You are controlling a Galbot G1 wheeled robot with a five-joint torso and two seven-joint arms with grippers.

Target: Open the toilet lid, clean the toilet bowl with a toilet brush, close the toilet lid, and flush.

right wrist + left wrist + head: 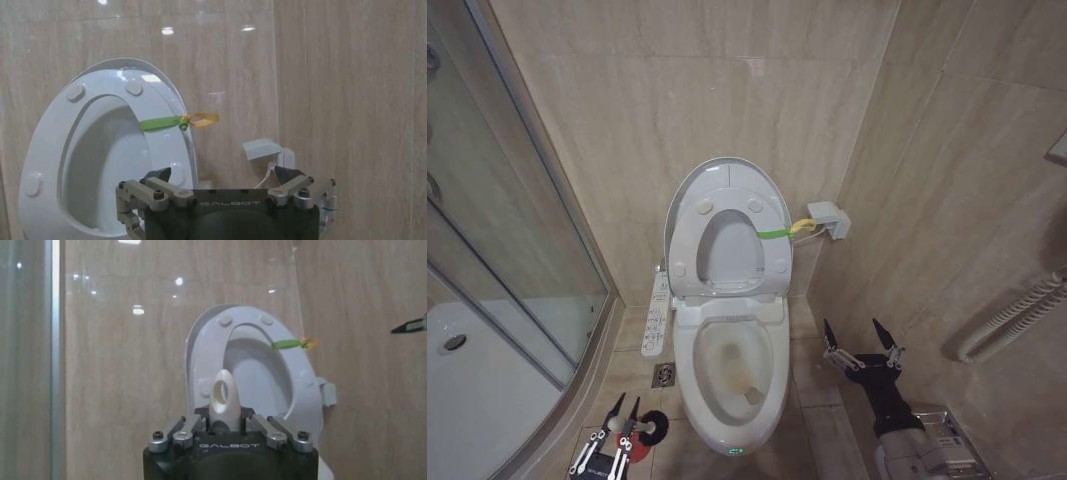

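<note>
So the lid-opening part looks done and we're at the start of the brushing step, going by how things sit. Closest in, low and to the left of the toilet bowl [732, 372], the left gripper [624, 412] sits over the little red holder cup [649, 428] on the floor, and its fingers are closed narrow around the toilet brush [222, 399]; in the left wrist view the rounded white handle end with its hanging hole pokes up between them. I can make out the black bristle head beside the cup, so it's already out. On the other side of the bowl, also low, the right gripper [863, 342] hangs idle with its fingers spread wide and nothing in them. The bowl itself is glossy white with a yellowish stained patch down inside and a small green light at the front rim. Farther back, the seat [732, 248] with its green band [773, 234] is tipped up, and the toilet lid [727, 176] stands upright behind it against the tiled wall. My guess for the next move: the left arm has to swing the brush across over the bowl's rim and get the head down onto that stain without clipping the raised seat.
</note>
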